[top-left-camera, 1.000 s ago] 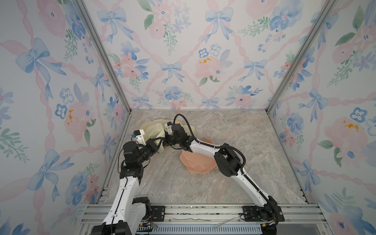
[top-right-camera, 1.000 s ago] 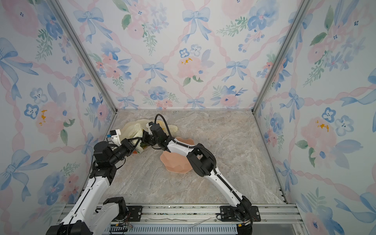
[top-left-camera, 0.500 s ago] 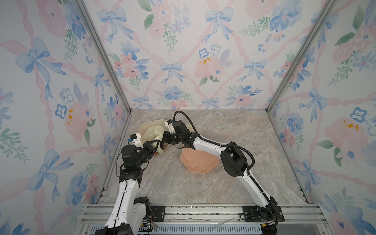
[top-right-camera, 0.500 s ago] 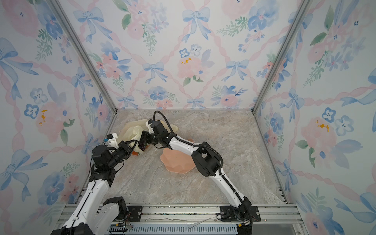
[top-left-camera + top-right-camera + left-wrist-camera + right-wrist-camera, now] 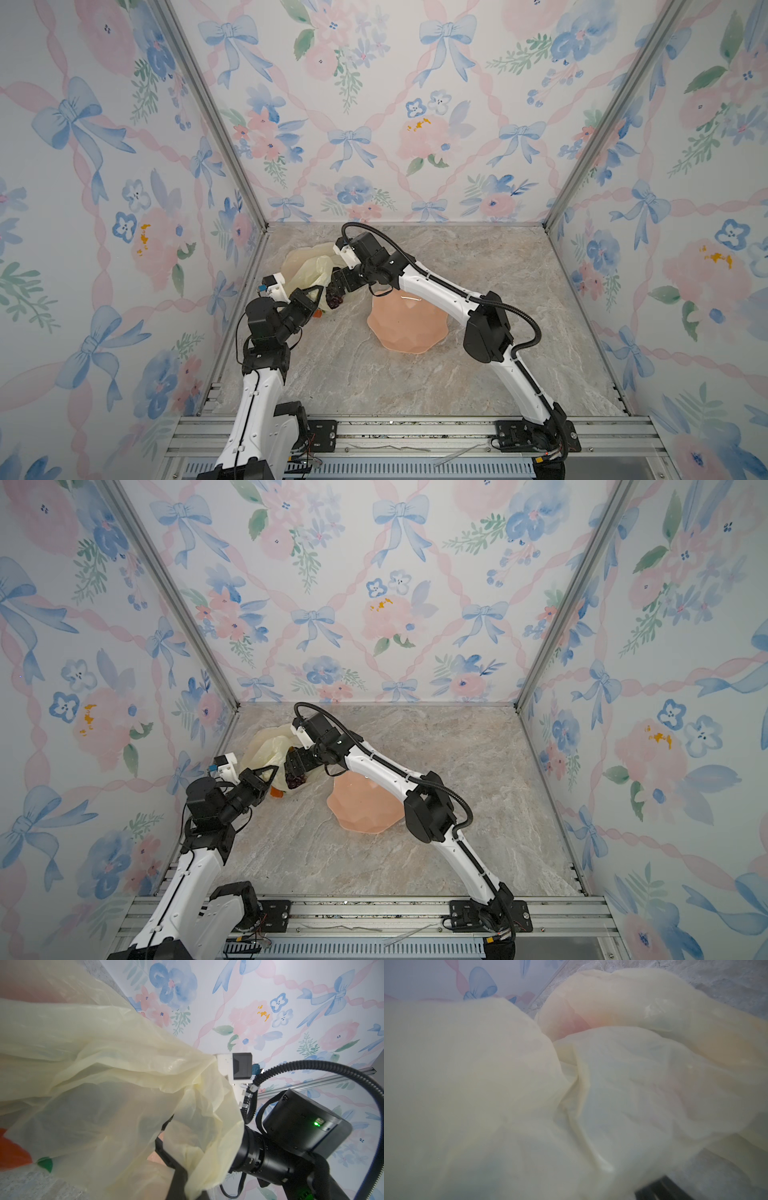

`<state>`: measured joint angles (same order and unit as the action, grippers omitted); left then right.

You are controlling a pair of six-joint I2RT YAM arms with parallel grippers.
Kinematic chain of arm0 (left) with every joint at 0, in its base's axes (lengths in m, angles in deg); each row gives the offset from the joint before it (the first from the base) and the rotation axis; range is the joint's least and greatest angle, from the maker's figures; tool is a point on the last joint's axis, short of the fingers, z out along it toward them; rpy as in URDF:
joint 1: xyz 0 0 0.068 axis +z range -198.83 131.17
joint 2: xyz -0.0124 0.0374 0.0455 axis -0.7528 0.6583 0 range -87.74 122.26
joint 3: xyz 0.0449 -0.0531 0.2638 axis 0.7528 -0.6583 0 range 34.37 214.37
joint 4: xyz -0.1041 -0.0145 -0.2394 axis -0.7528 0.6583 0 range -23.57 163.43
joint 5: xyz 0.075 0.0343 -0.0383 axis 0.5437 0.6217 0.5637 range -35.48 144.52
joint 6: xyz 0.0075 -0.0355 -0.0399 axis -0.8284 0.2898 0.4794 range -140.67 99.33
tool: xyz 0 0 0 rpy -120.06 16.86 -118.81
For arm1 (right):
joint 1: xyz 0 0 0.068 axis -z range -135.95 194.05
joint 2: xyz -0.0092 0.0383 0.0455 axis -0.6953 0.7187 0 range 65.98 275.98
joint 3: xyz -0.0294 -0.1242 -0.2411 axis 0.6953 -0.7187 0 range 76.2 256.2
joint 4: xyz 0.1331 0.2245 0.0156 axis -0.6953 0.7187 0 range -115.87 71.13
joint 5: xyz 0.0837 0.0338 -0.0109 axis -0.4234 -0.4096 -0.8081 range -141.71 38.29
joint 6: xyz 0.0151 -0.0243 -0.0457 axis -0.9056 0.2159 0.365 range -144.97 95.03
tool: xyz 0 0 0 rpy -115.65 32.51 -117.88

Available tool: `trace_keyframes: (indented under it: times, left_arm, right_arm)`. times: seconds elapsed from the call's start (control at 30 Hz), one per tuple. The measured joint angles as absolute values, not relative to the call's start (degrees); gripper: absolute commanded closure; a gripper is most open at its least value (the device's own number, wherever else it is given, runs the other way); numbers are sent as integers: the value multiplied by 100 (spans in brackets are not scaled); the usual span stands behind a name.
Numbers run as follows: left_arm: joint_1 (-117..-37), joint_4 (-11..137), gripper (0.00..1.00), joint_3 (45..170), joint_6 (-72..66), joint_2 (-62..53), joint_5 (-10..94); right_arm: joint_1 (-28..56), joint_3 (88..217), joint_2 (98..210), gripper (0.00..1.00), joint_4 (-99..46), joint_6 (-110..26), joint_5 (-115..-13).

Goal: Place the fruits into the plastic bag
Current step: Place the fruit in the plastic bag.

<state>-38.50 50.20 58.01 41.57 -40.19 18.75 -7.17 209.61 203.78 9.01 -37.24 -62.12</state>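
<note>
The pale-yellow plastic bag lies crumpled at the back left of the table. My left gripper is shut on the edge of the bag's film and holds the mouth up. My right gripper reaches into that mouth, open, and film covers nearly all of its wrist view; one dark finger shows at the bottom edge, right of the middle. A dark purple grape bunch sits just below the right gripper at the mouth. Other fruits are hidden.
A salmon-pink scalloped bowl stands right of the bag, under the right forearm. An orange print with a green leaf shows on the bag's lower film. The left wall post is close behind the bag.
The right arm's elbow has swung to the right while its gripper stayed at the bag's mouth. The left arm has drawn back slightly with the bag's edge.
</note>
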Motion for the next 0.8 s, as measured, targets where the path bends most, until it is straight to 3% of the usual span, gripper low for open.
trace_keyframes:
  times: [0.4, 0.8]
  left_arm:
    - [-3828, 5020, 100, 5803, 4157, -3838, 1904]
    - [-3828, 5015, 100, 5812, 4155, -3741, 1917]
  right_arm:
    - [-573, 19923, 19333, 10, 1333, -2957, -5917]
    - [693, 19173, 18898, 11, 986, -2986, -6031]
